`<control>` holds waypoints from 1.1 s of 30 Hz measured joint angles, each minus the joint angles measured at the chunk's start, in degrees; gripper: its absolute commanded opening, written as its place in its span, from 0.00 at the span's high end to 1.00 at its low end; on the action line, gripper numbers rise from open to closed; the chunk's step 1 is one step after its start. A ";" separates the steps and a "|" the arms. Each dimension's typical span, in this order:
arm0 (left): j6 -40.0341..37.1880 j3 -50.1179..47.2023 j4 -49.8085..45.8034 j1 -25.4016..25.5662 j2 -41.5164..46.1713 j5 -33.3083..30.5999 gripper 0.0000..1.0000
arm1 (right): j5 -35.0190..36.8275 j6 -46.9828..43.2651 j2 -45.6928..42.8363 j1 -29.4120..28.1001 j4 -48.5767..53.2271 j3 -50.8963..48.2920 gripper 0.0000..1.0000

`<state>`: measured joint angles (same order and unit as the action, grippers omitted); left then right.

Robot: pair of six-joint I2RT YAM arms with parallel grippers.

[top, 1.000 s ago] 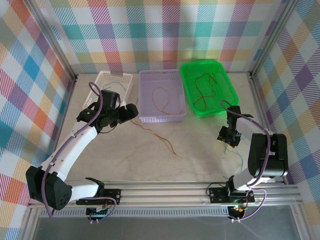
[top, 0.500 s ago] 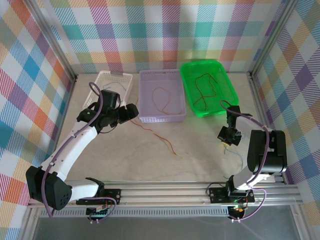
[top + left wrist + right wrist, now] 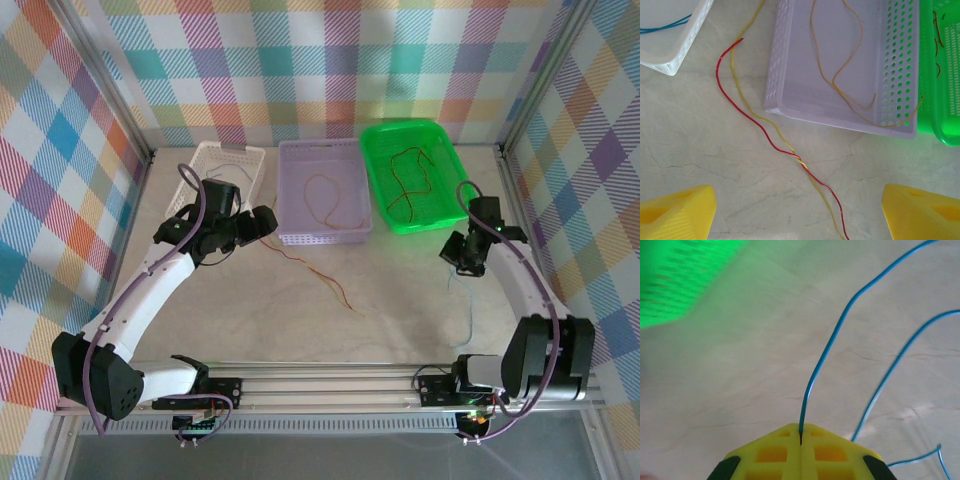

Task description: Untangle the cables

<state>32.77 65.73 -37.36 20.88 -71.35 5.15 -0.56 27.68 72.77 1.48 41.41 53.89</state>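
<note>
- My right gripper [image 3: 801, 434] is clamped on a thin blue wire cable [image 3: 840, 320] that leads off toward 12 o'clock.
- My left gripper [image 3: 799, 210] is spread apart, with a thin red wire cable [image 3: 762, 131] at 12 o'clock.

Two crossed cables [image 3: 801, 162] lie on the table [image 3: 250, 325] before the middle basket [image 3: 350, 156].

Right gripper [image 3: 458, 254]: moved away from the arm bases and toward the green tray [image 3: 445, 165], ending just beside the tray's near right corner; the right wrist view showed its fingers pressed together on the blue cable [image 3: 840, 330].
Right arm [image 3: 520, 280]: stayed folded, its elbow swinging back and to the right as the gripper rose.
Blue cable: its held end rose toward the green tray, and the slack drew out into a longer, straighter line trailing away from the tray.
</note>
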 measured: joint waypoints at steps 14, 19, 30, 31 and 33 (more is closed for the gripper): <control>0.00 -0.96 0.46 0.00 0.66 1.40 0.15 | -21.24 0.42 -6.60 -10.47 -3.69 24.39 1.00; 0.00 -1.90 1.60 0.00 2.19 1.42 0.15 | -21.51 -0.26 2.78 -19.52 -1.40 44.39 1.00; 0.68 -6.67 4.11 0.04 8.70 -1.75 0.16 | -24.61 -0.68 23.85 -24.28 4.83 72.04 1.00; 0.87 -7.23 4.39 0.04 9.53 -2.27 0.16 | -25.42 -0.68 26.03 -25.00 5.49 75.10 1.00; 1.20 -8.55 5.18 0.04 11.72 -3.30 0.16 | -27.41 -0.59 31.28 -26.58 7.37 83.19 1.00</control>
<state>33.98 57.19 -32.18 20.93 -59.64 1.85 -27.97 27.09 104.05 -25.10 48.77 137.08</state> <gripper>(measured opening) 0.842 0.056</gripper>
